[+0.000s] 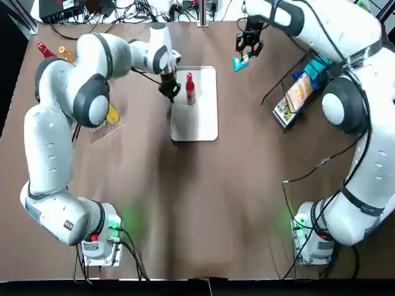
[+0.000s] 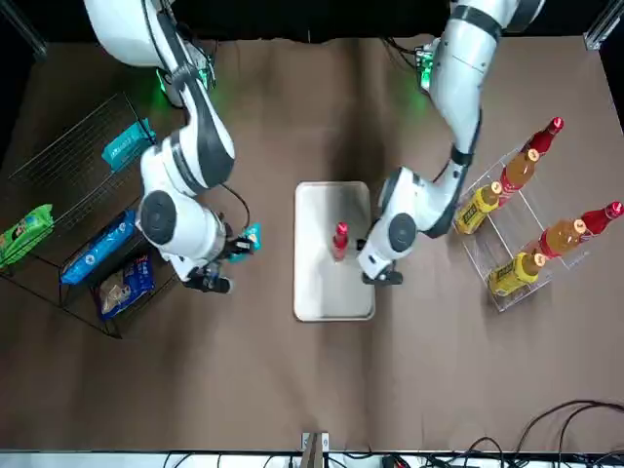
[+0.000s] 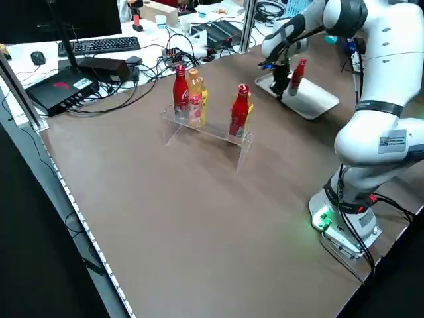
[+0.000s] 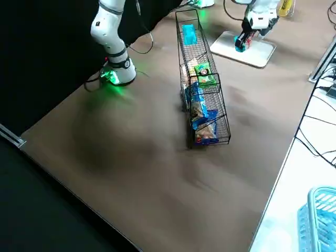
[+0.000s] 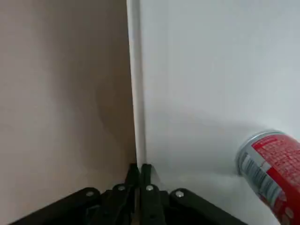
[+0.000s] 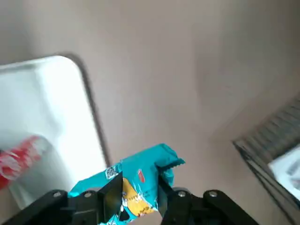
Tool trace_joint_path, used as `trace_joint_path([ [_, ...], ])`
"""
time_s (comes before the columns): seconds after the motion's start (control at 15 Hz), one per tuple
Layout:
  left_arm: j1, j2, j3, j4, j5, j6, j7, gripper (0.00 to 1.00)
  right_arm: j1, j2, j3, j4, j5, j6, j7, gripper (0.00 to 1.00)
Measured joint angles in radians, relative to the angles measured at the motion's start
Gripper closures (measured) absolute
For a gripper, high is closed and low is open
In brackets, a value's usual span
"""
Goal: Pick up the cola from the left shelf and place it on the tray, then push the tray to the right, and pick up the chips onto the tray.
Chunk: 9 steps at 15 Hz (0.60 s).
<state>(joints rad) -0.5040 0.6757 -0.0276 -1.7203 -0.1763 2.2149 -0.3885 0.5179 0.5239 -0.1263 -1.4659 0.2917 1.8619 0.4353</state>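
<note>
Two hazards stand out, one per arm. In the top view the cola (image 1: 190, 88) stands upright in the upper-left part of the white tray (image 1: 203, 120). The left jaws, pressed together, sit against the tray's left edge just beside the bottle, above the middle of that edge. A push from there could swivel the tray rather than slide it straight. Right of the tray, toward the top of the frame, the right jaws pinch the teal chips (image 1: 241, 62) in the air over bare counter (image 1: 203, 203), apart from the tray. The front view shows how tall and narrow the bottle is, so a jerky shove would likely tip it. In the left side view the left jaws and the bottle are close together, and any overrun onto the tray might knock the bottle. The right side view adds little: the chips hang beside the tray. The left wrist view shows the closed tips meeting only the low rim, so they could ride over it. The right wrist view shows the bag gripped around its middle, its ends sticking out past both fingers. It might slip, or land on the cola if released too close to it.
</note>
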Motion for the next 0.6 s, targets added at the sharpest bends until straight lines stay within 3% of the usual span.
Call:
trace_joint_path([
  [0.13,-0.046,0.019,-0.008,0.032,-0.004,0.002,-0.022,0.95,0.028,0.041,0.003,0.000,0.006,0.071,0.021,0.73],
  [0.27,-0.058,0.039,-0.059,0.054,-0.005,0.036,-0.053,0.95,0.081,0.110,0.005,-0.001,0.006,0.166,0.054,0.73],
  [0.47,-0.063,0.047,-0.076,0.057,-0.005,0.068,-0.084,0.93,0.098,0.170,0.005,-0.002,0.006,0.186,0.119,0.73],
  [0.6,-0.063,0.058,-0.077,0.062,-0.010,0.088,-0.092,0.72,0.098,0.193,0.004,-0.001,0.006,0.185,0.130,0.73],
])
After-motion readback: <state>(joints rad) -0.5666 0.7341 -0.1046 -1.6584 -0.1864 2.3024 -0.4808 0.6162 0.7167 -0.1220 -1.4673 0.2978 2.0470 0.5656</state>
